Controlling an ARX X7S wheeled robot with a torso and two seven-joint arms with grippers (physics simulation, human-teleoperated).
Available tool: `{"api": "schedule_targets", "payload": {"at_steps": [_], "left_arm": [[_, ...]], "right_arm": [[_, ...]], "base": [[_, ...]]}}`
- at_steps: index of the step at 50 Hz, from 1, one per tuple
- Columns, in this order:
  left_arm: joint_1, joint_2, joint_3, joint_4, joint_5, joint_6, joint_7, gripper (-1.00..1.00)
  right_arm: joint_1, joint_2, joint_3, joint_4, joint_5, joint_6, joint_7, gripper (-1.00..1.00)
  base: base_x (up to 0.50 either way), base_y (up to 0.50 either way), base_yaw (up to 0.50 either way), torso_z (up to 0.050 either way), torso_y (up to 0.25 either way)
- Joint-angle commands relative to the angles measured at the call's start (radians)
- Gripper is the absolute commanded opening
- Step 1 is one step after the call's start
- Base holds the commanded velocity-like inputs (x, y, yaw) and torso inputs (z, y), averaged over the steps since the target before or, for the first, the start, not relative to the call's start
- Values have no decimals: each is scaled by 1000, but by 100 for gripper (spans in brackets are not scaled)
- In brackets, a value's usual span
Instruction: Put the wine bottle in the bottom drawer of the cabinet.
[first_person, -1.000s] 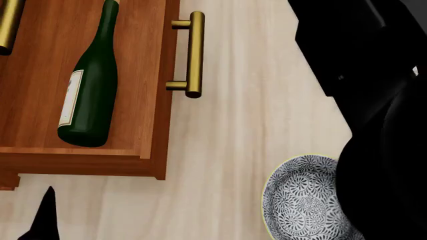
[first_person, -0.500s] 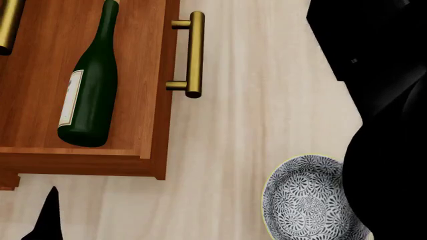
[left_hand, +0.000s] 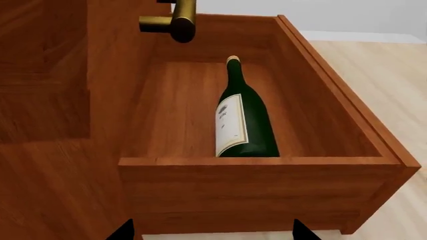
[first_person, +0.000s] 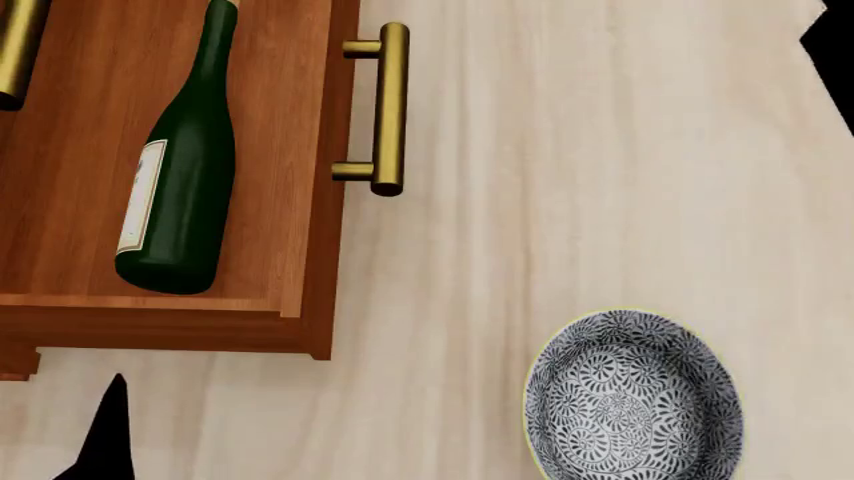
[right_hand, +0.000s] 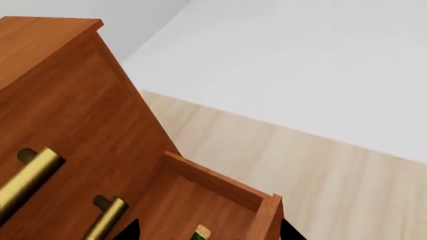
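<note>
Pale wood table (first_person: 534, 200) holds the open bottom drawer (first_person: 310, 200) with the wine bottle (first_person: 180, 190) inside; either gripper's state is unclear.

Colours we see around the drawer

We see a dark green bottle (first_person: 184, 195) with white label, reddish-brown drawer (first_person: 300, 150), brass handle (first_person: 388, 108), blue-white flower-patterned bowl (first_person: 633, 396), pale wood table (first_person: 561, 180).

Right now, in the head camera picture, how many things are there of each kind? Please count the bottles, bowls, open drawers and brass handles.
Wine bottle: 1
Patterned bowl: 1
Open bottom drawer: 1
Brass handles: 2, one on the drawer front, one cut off at the picture's edge
Total: 5
</note>
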Motion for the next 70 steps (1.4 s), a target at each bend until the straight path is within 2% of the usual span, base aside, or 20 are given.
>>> {"api": "schedule_targets", "payload": {"at_steps": [1, 15, 46, 51, 60, 67, 70], "left_arm": [[7, 3, 3, -9, 8, 11, 4, 100], [13, -5, -7, -1, 7, 19, -8, 100], [1, -58, -53, 70, -45, -3, -69, 100], [53, -89, -66, 93, -31, 17, -81, 100], [4, -158, -98, 198, -128, -45, -181, 100], [-87, -275, 27, 202, -161, 40, -273, 100], [-151, -343, 130, 202, -158, 112, -325, 100]], "right_arm": [[-2, 135, 41, -230, 18, -40, 135, 100], [-16, 270, 78, -455, 24, -76, 267, 100], [-98, 633, 165, -1126, -1, -236, 696, 100], [-108, 684, 167, -1232, -13, -244, 769, 100], [-139, 749, 166, -1339, -21, -258, 845, 100], [-167, 811, 178, -1416, -25, -293, 891, 100], [-182, 834, 177, -1446, -31, -303, 907, 100]], "base": [[0, 0, 0, 0, 0], [0, 0, 0, 0, 0], [0, 0, 0, 0, 0], [0, 0, 0, 0, 0], [0, 0, 0, 0, 0], [0, 0, 0, 0, -1], [0, 0, 0, 0, 0]]}}
